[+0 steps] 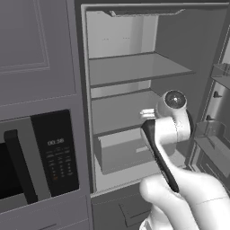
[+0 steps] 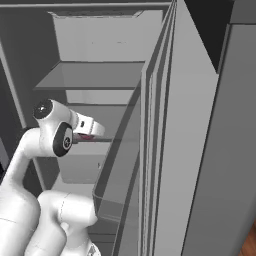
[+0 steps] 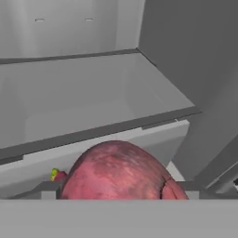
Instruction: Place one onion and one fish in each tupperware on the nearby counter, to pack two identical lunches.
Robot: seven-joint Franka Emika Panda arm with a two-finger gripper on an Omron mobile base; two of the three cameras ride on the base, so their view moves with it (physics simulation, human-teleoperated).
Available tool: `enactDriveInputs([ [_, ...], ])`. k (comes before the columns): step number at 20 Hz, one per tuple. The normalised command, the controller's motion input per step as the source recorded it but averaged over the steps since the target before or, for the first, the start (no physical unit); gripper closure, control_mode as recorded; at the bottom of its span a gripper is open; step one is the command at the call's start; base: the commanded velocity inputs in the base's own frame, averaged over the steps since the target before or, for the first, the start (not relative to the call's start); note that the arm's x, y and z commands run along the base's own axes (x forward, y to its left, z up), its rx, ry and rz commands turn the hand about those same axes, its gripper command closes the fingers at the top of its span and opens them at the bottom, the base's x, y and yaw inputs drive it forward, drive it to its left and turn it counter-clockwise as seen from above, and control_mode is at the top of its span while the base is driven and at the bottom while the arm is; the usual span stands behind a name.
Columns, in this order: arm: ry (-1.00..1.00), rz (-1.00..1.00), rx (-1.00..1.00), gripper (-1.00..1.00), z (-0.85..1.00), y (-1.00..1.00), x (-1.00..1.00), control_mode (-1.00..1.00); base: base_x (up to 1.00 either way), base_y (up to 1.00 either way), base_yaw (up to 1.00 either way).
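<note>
A dark red onion (image 3: 116, 169) fills the lower middle of the hand view, close up between the fingers of my gripper (image 3: 119, 191). It hangs in front of the shelf edge and touches no surface. In the right base view a bit of the red onion (image 2: 86, 136) shows under the white hand, where the gripper (image 2: 94, 131) reaches into the open fridge at middle-shelf height. From the left base view the gripper (image 1: 146, 113) points into the fridge, with the arm's wrist behind it. The jaws stand wide, closed on the onion's sides.
The fridge has grey shelves (image 1: 134, 67) and a drawer (image 1: 121, 155) below the hand. Its open door (image 2: 185, 150) stands close on the right with door bins. A microwave (image 1: 40, 152) sits left of the fridge. The held onion's small yellow-and-red tip sticks out at its left in front of the drawer.
</note>
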Motion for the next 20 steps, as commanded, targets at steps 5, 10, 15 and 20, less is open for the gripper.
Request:
enactDriveInputs([
  [5, 0.0, 0.04, 0.0, 1.0, 0.44, 0.13, -1.0, -1.0, 0.0, 0.0, 0.0],
  [10, -0.01, 0.11, 0.01, 1.0, 0.4, 0.01, -0.98, -1.0, 0.0, 0.0, 0.0],
  [15, 0.0, 0.17, 0.0, 1.0, 0.15, 0.01, -0.6, -1.0, 0.0, 0.0, 0.0],
  [20, 0.0, 0.07, 0.0, 1.0, 0.01, 0.06, -0.33, 1.0, -0.33, 0.12, 0.03],
])
